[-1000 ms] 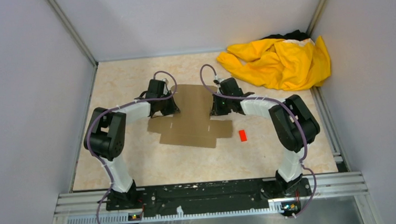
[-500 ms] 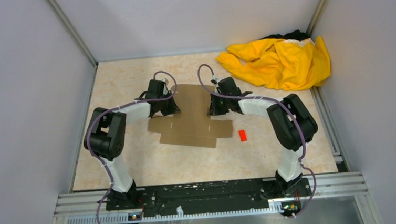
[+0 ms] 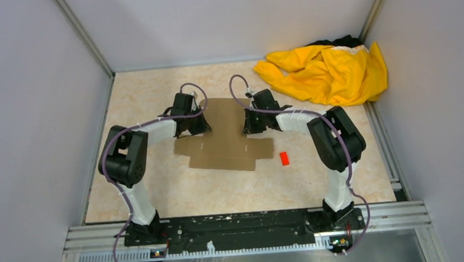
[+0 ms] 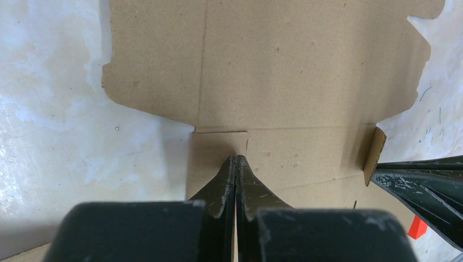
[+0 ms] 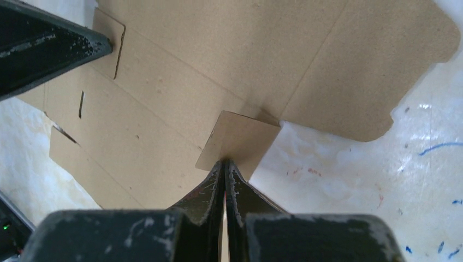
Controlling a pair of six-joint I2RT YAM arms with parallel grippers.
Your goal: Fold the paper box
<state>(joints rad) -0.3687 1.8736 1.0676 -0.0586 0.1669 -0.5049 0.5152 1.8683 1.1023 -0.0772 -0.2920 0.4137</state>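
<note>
The paper box is a flat brown die-cut cardboard sheet lying mid-table between both arms. My left gripper is shut, and its tips press down on a small flat tab at the sheet's left edge. My right gripper is also shut, with its tips against a small square tab on the sheet's right edge. That tab is tilted up off the table. In the left wrist view it shows as a raised flap beside the right fingers.
A small red block lies on the table just right of the sheet. A crumpled yellow cloth fills the far right corner. Grey walls enclose the table on three sides.
My right gripper has edged left and away toward the sheet, its elbow swinging left. The left arm has stayed in place.
</note>
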